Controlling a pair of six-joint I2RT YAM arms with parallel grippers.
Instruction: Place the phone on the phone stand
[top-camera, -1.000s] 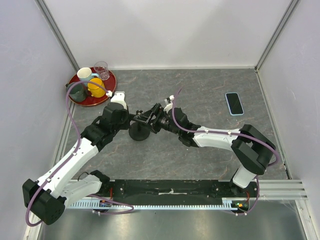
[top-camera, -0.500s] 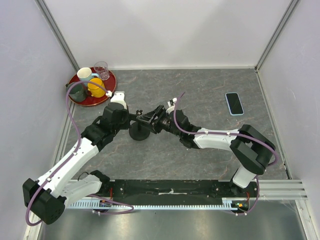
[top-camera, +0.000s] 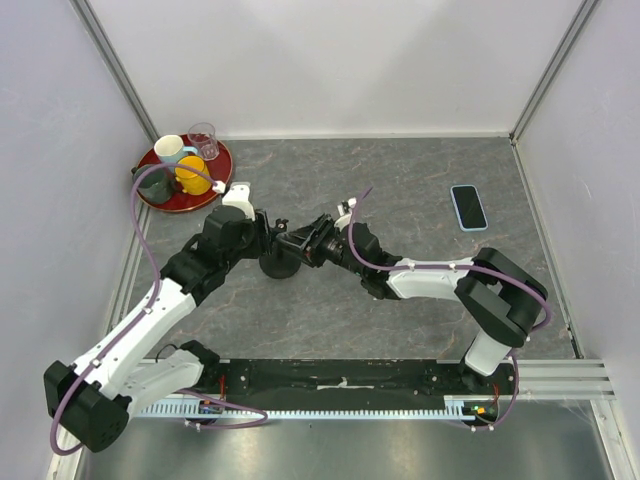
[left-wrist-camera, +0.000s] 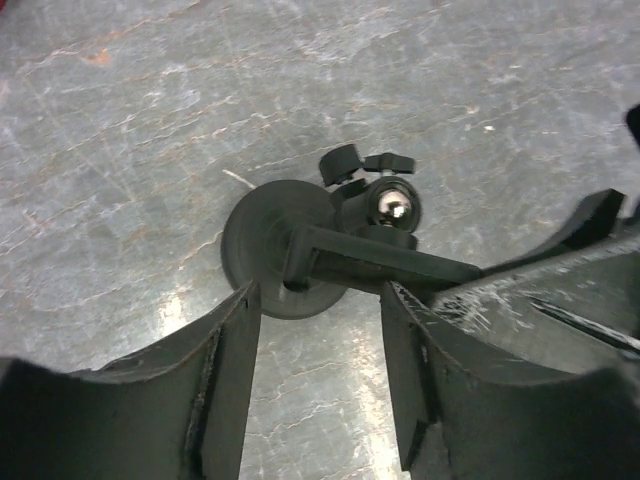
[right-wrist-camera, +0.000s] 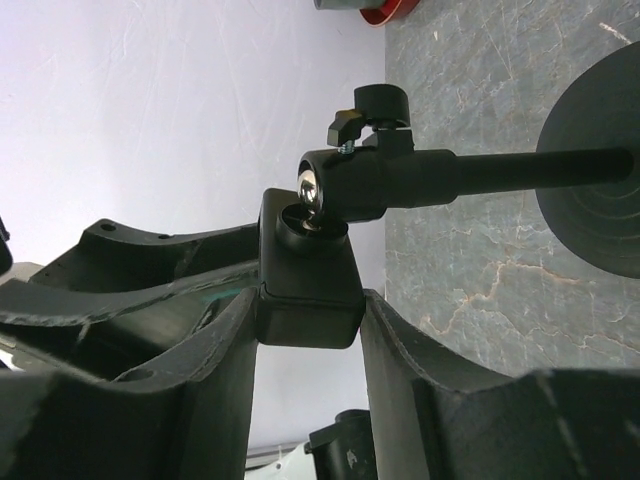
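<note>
Crowding the middle of the grey worktop (top-camera: 420, 300), both arms meet at one small object. That closeness is the first hazard, since a sideways move by either could knock one gripper against the other. A red tray (top-camera: 222, 165) of cups sits at the far left, close enough that a wide swing of the left arm might clip it. The phone (top-camera: 468, 207) lies flat near the far right, well apart from both grippers and from the stand, so the cradle must be freed before it can go there. The left gripper (left-wrist-camera: 320, 295) has its jaws apart and holds nothing, with the phone stand (left-wrist-camera: 265, 245) just ahead; pushing forward could shove the disc base. The right gripper (right-wrist-camera: 305, 300) looks clamped on the stand's cradle block. A pull or twist there may tip the light stand, or swivel the ball joint (right-wrist-camera: 309, 187) and leave the cradle at an angle from which the phone would slide. No brand, label or writing is legible anywhere; only scratches show on one left finger.
</note>
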